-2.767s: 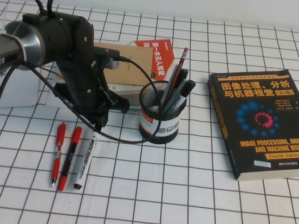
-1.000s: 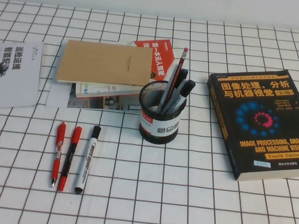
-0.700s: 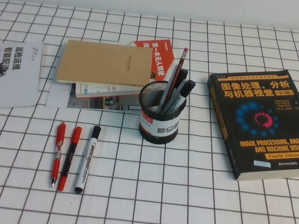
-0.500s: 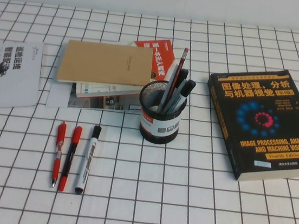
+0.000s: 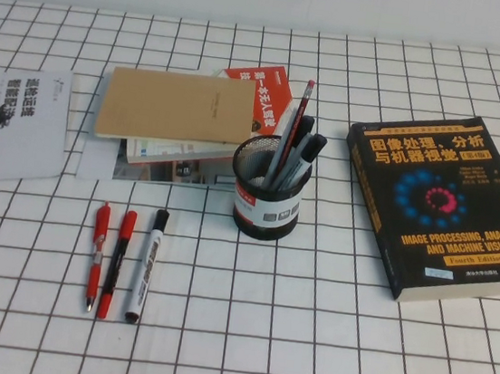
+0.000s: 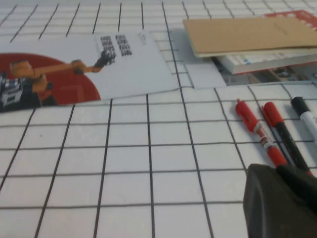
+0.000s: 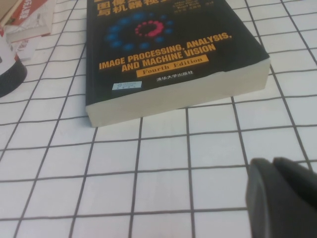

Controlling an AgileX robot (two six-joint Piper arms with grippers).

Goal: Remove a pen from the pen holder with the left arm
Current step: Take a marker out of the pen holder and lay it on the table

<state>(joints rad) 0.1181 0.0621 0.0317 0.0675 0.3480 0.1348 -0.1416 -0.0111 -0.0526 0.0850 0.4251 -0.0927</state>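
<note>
Grippers appear only in the wrist views; the high view has neither arm in it. In the left wrist view the left gripper (image 6: pixel 278 181) is a dark lump over the checked cloth (image 5: pixel 304 340), fingers closed on nothing. Its bulk hides the near ends of a red pen (image 5: pixel 96 255) and a red-and-black pen (image 5: pixel 115 264). The right wrist view puts the right gripper (image 7: pixel 275 178) over bare cloth near a corner of the black textbook (image 5: pixel 439 206); whether it is open or closed cannot be told. Only the high view shows the whole pen holder (image 5: pixel 266 203), an upright black mesh cup at mid-table. It holds a red pencil (image 5: pixel 299 115) and several dark pens (image 5: pixel 305 153), all leaning toward the far right. A white marker (image 5: pixel 144 265) lies alongside the two red pens, all three side by side on the cloth to the holder's left and nearer the robot, apart from it. A stack topped by a brown notebook (image 5: pixel 176 107), with a red book (image 5: pixel 266 93) beneath, sits just behind the holder. A leaflet (image 5: pixel 12 121) lies at the left edge, and the textbook rests to the right, apart from the holder.
</note>
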